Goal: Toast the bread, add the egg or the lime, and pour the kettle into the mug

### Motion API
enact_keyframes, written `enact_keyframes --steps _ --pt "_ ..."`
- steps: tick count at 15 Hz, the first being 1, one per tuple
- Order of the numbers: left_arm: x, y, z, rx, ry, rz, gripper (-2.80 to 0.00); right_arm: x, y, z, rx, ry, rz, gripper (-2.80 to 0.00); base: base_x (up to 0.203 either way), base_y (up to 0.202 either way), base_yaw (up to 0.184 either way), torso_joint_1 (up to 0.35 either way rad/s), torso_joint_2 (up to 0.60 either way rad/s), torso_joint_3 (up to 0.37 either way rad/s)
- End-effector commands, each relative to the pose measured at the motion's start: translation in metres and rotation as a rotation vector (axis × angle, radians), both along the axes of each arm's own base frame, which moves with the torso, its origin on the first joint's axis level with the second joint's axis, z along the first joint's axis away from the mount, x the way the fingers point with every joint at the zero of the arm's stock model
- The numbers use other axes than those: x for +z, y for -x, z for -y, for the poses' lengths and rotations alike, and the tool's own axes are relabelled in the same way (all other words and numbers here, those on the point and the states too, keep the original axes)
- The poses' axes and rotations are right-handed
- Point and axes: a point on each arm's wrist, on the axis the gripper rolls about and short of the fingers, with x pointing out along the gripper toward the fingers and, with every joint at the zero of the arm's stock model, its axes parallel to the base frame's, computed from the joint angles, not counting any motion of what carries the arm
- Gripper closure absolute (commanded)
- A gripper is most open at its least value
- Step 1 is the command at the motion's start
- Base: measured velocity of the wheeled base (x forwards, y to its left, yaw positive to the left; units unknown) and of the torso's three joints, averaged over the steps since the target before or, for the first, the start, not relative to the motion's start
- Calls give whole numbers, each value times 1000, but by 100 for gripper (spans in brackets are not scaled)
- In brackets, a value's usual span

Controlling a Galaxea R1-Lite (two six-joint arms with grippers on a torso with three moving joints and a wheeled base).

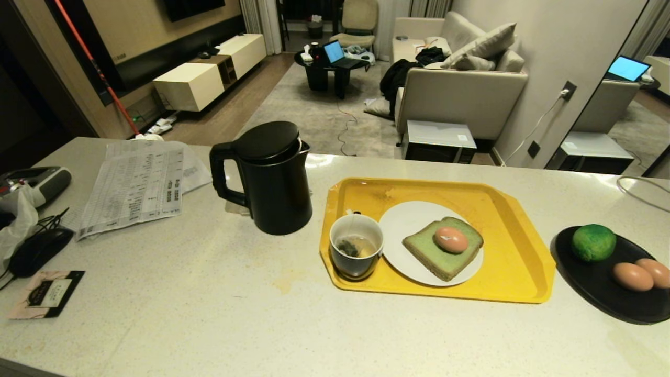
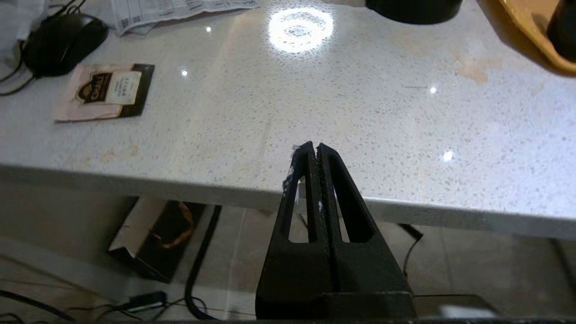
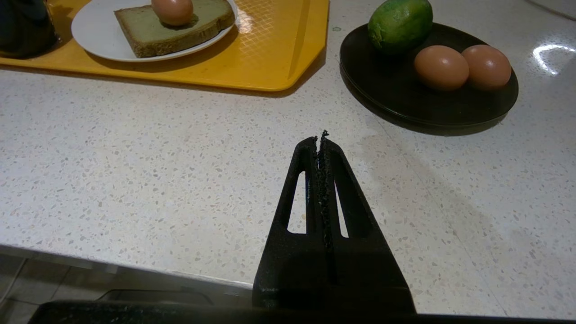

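Head view: no arms seen. Kettle upright on worktop, handle twd left. Mug w/ teabag on yellow tray; egg lying on bread, flat on white plate. Lime on black plate.

Left wrist view: left gripper pressed together, empty, over worktop edge.

Right wrist view: right gripper together, empty, above worktop, short of black plate.

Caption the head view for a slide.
Pinkish-brown egg on pale green bread slice, teabag mug beside, matte black kettle left.
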Motion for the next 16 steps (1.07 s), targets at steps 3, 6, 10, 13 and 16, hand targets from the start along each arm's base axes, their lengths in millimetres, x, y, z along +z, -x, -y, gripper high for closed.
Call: enact_keyframes --steps 3,6,10,13,16 --pt "0 0 0 2 6 0 0 -1 0 0 0 0 -3 0 0 0 0 0 0 0" --pt "0 0 0 2 6 0 0 -1 0 0 0 0 -3 0 0 0 0 0 0 0" --pt "0 0 0 1 6 0 0 -1 0 0 0 0 -3 0 0 0 0 0 0 0" --pt "0 0 0 1 6 0 0 -1 0 0 0 0 -3 0 0 0 0 0 0 0" --pt "0 0 0 1 6 0 0 -1 0 0 0 0 -3 0 0 0 0 0 0 0"
